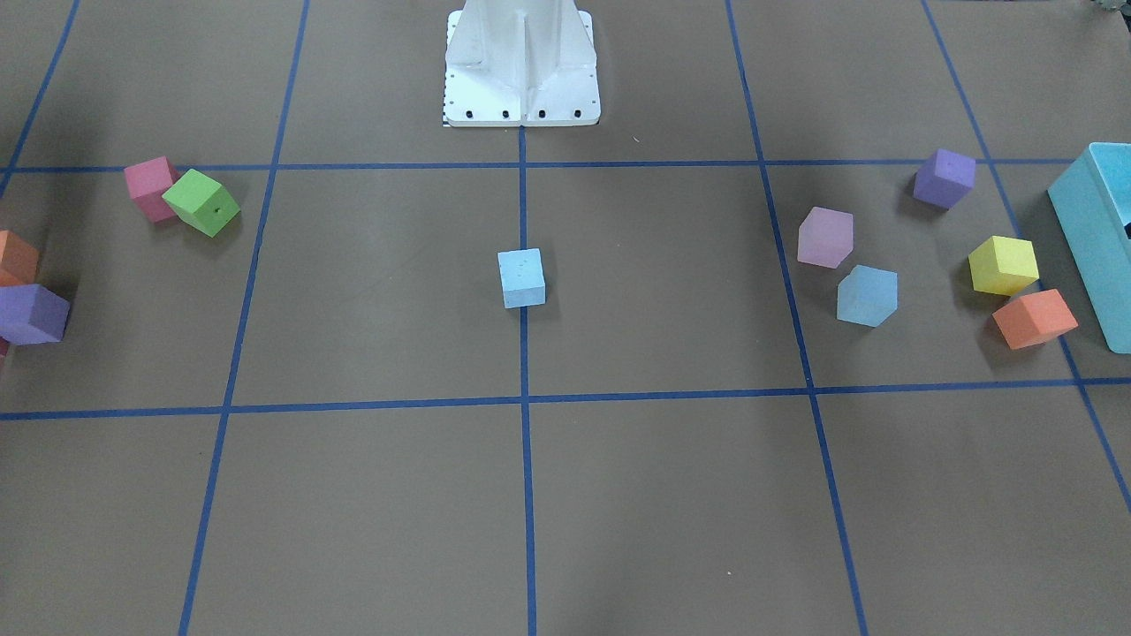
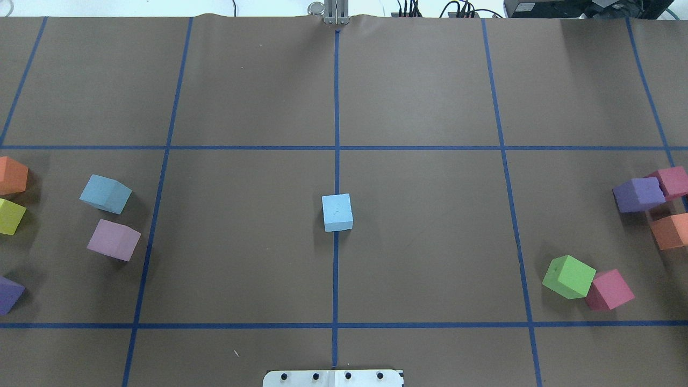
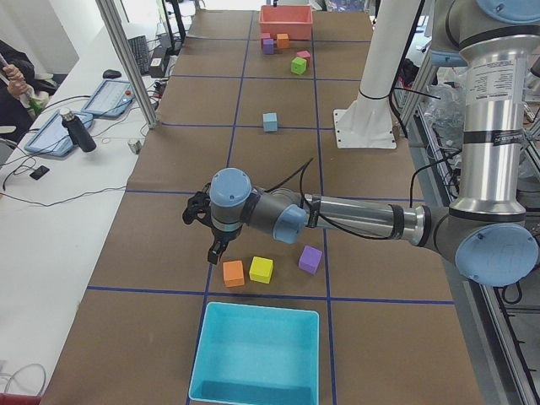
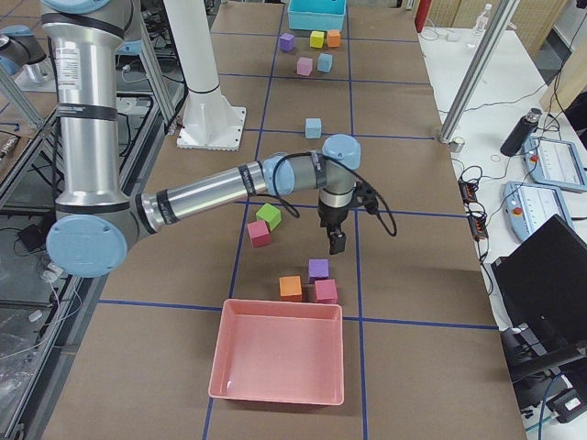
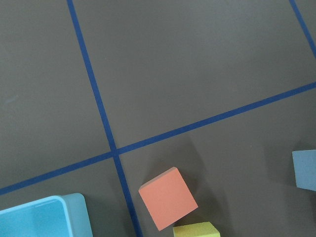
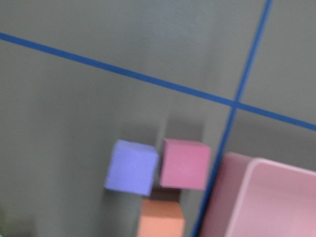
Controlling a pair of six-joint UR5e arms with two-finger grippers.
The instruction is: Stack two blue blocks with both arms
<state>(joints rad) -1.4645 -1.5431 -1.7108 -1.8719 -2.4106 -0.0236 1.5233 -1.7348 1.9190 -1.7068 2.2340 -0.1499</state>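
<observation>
One pale blue block (image 2: 337, 212) sits on the centre tape line, also in the front view (image 1: 521, 277). The second blue block (image 2: 105, 193) lies on my left side next to a pink-lilac cube (image 2: 113, 239); its edge shows in the left wrist view (image 5: 306, 169). My left gripper (image 3: 214, 251) hangs high above the orange cube (image 3: 234, 272), seen only in the exterior left view; I cannot tell if it is open. My right gripper (image 4: 337, 243) hangs high above the table, seen only in the exterior right view; I cannot tell its state either.
A turquoise box (image 3: 257, 354) stands at the left end and a pink tray (image 4: 280, 362) at the right end. Green (image 2: 568, 276), pink, purple, orange and yellow cubes lie in clusters on both sides. The white pedestal (image 1: 521, 62) stands at the robot's edge.
</observation>
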